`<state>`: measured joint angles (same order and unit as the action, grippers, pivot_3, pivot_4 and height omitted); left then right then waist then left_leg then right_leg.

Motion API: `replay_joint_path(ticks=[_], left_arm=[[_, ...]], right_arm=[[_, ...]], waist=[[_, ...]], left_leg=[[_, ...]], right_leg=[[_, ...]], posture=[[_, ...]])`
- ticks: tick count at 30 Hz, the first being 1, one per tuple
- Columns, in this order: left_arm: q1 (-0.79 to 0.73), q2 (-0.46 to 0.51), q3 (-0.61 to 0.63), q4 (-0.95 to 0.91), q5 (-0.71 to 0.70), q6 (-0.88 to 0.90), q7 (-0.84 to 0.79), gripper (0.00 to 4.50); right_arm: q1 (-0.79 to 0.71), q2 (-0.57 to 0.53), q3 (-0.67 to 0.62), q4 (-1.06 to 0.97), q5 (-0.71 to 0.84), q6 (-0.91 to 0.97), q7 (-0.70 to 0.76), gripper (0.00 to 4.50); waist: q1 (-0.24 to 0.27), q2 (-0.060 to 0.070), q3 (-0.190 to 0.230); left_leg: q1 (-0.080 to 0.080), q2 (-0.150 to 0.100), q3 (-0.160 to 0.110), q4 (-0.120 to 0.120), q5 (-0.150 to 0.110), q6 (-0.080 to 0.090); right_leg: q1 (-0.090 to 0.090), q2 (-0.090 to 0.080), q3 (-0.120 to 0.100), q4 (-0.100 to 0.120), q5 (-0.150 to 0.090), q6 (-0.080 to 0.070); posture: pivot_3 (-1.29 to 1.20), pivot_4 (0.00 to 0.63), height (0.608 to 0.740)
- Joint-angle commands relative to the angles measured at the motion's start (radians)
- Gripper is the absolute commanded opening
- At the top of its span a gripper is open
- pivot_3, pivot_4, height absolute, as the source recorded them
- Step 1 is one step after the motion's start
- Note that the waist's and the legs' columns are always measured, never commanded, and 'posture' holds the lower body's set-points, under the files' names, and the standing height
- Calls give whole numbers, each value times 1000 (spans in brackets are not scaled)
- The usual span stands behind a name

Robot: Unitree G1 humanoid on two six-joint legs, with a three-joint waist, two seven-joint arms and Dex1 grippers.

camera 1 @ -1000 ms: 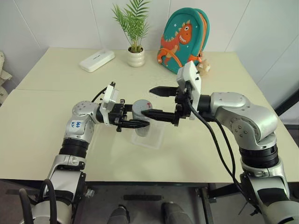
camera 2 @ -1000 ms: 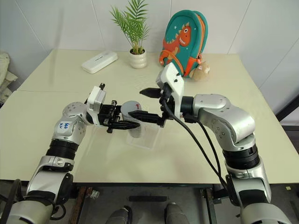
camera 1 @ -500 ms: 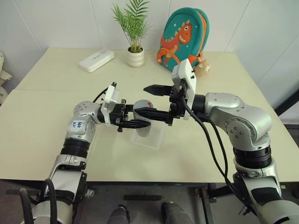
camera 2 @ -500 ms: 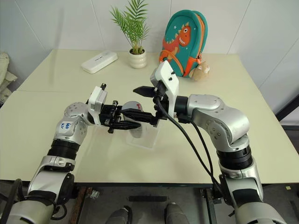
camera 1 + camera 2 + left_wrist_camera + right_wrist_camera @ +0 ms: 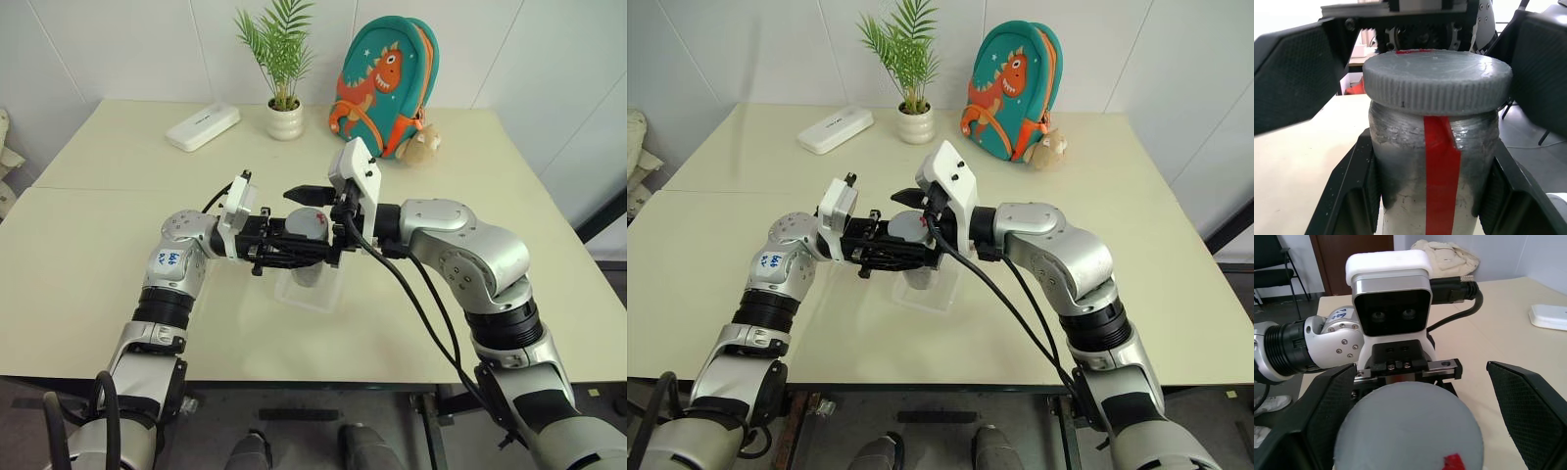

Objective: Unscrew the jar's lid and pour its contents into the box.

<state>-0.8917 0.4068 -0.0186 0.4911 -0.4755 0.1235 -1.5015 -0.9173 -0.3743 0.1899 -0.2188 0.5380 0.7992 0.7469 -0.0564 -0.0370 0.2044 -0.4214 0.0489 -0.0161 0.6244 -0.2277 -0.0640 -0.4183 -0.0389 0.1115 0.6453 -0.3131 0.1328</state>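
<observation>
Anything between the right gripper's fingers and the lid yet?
No. In the right wrist view the right gripper stands open, fingers straddling the lid with bare gaps either side; the left gripper clamps the jar below.

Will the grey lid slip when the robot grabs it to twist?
Probably not: the lid has fine ridges round its edge, and the right gripper's pads look textured. It looks stiff, so squeezing likely won't bend it. The left gripper clamps the jar.

Bright even light, soft shadows, sharp
</observation>
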Motion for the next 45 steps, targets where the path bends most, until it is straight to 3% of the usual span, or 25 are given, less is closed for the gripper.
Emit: replay_joint_path(ticks=[1, 26, 45], left_arm=[[-14, 3, 4, -31, -31, 4, -81, 2070], [8, 31, 15, -33, -33, 4, -69, 2070], [-28, 17, 2, 28, -21, -23, -78, 2070]], right_arm=[[-17, 8, -15, -9, -7, -31, 7, 4467], [57, -150, -112, -141, 75, 64, 19, 4467], [7, -85, -113, -166, 141, 93, -7, 4467]], waist=[[0, 0, 0], [1, 0, 0], [1, 0, 0]], left_leg=[[0, 0, 0, 0, 0, 0], [0, 0, 0, 0, 0, 0], [0, 0, 0, 0, 0, 0]], right_leg=[[0, 0, 0, 0, 0, 0], [0, 0, 0, -1, 0, 0], [0, 0, 0, 0, 0, 0]], posture=[[0, 150, 740], [0, 150, 740], [0, 150, 740]])
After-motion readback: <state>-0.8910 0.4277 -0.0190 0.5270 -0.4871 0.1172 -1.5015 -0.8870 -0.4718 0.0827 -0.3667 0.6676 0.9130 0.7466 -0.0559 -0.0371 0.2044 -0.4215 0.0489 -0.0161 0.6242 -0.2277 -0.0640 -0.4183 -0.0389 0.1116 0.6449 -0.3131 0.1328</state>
